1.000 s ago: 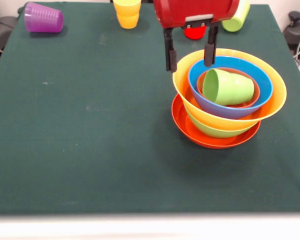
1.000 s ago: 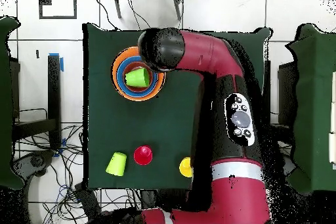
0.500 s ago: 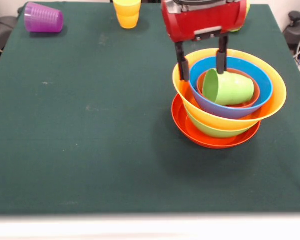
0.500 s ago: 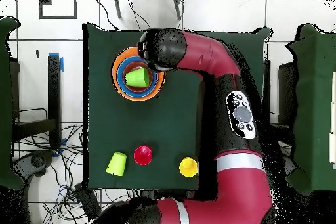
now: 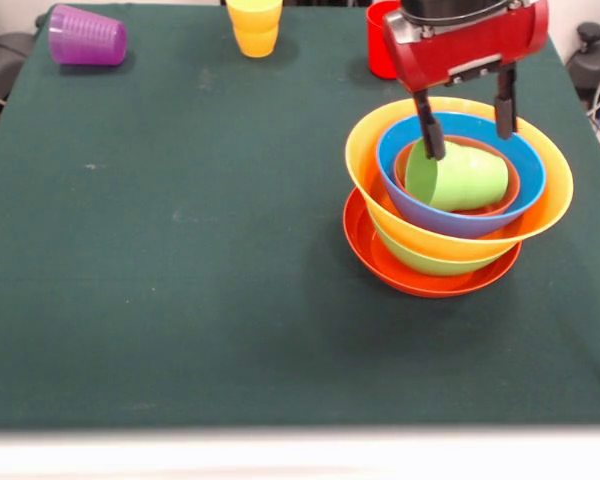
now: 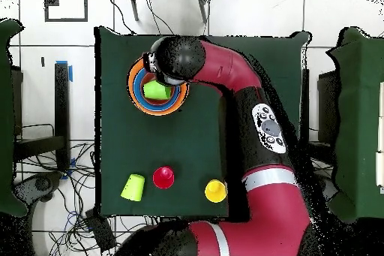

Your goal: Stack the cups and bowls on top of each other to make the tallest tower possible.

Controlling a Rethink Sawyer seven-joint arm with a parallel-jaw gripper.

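The tower stands right of the table's middle: a wide red-orange bowl [image 5: 380, 255] at the bottom, then a green bowl [image 5: 425, 263], a large orange-yellow bowl [image 5: 365, 165], a blue bowl [image 5: 525, 190] and a small orange bowl [image 5: 510, 188]. A light green cup [image 5: 465, 178] lies on its side in the top bowl, mouth to the left. My gripper [image 5: 470, 143] hangs open just above this cup, one finger at its mouth and the other over the blue bowl's far rim. From overhead, the arm's head [image 6: 178, 58] covers part of the tower [image 6: 142, 99].
A purple cup [image 5: 85, 37] lies on its side at the far left corner. A yellow cup [image 5: 253, 25] and a red cup [image 5: 380, 52] stand at the far edge. The overhead view shows a second light green cup [image 6: 133, 186], the red cup [image 6: 163, 177] and the yellow cup [image 6: 215, 190].
My gripper has moved to the right in the front view, from the tower's left rim to over the lying green cup. It stays open. The bowls and cups have not moved.
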